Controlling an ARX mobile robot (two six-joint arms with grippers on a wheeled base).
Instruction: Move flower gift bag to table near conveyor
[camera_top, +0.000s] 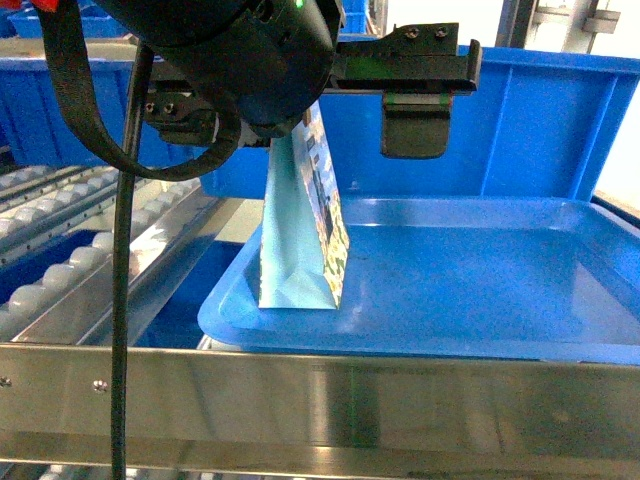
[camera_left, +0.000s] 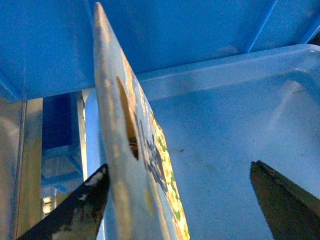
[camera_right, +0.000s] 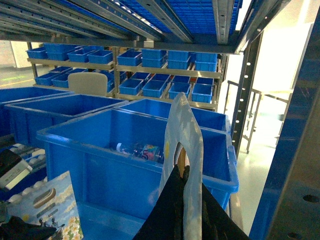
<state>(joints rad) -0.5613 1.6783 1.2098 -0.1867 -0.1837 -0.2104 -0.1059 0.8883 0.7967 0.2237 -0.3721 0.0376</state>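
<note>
Head view: bag (camera_top: 300, 235) stands upright at the left end of a blue tray (camera_top: 480, 270) on the conveyor (camera_top: 60, 250), a blue bin (camera_top: 540, 130) behind it. We note a gripper (camera_top: 330, 100) above the bag's top, one finger (camera_top: 415, 125) hanging free to the right; whether it holds the bag we cannot tell.

Left wrist view: left gripper (camera_left: 180, 195) spread wide, left finger (camera_left: 75, 210) touching the bag (camera_left: 125, 165), right finger (camera_left: 285, 200) well apart over the tray (camera_left: 240, 115).

Right wrist view: right gripper (camera_right: 187, 210) clenched on a pale handle loop (camera_right: 185, 145); blue bins (camera_right: 135, 150) and shelving (camera_right: 150, 75) beyond. We list a patterned bag (camera_right: 55, 205) lower left.
</note>
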